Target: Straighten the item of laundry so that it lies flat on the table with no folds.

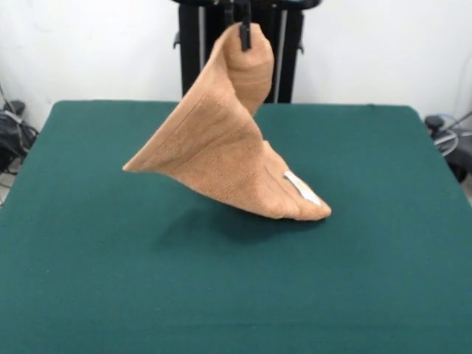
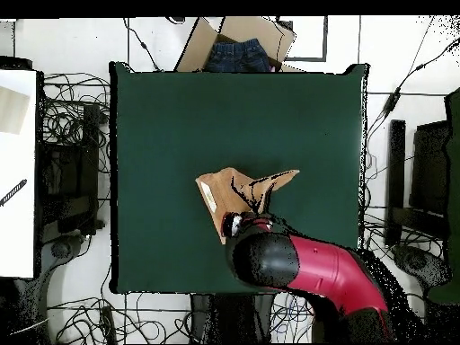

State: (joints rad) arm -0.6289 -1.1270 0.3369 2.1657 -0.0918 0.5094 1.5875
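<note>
The tan-orange terry towel (image 1: 228,144) hangs from my gripper (image 1: 243,33), which is shut on its top corner near the picture's top edge. Most of the towel is lifted off the dark green table (image 1: 88,280). Only its lower right corner, with the small white tag (image 1: 302,188), touches the table. A left corner sticks out in the air. The towel is draped in folds. In the overhead view the towel (image 2: 238,190) shows at the table's (image 2: 162,117) middle, partly under the red and black arm (image 2: 305,269), which hides the gripper.
The robot's black pedestal (image 1: 243,66) stands behind the table's far edge. A cardboard box with blue jeans (image 2: 238,49) sits beyond the table's top edge in the overhead view. Cables and equipment lie on the floor around the table.
</note>
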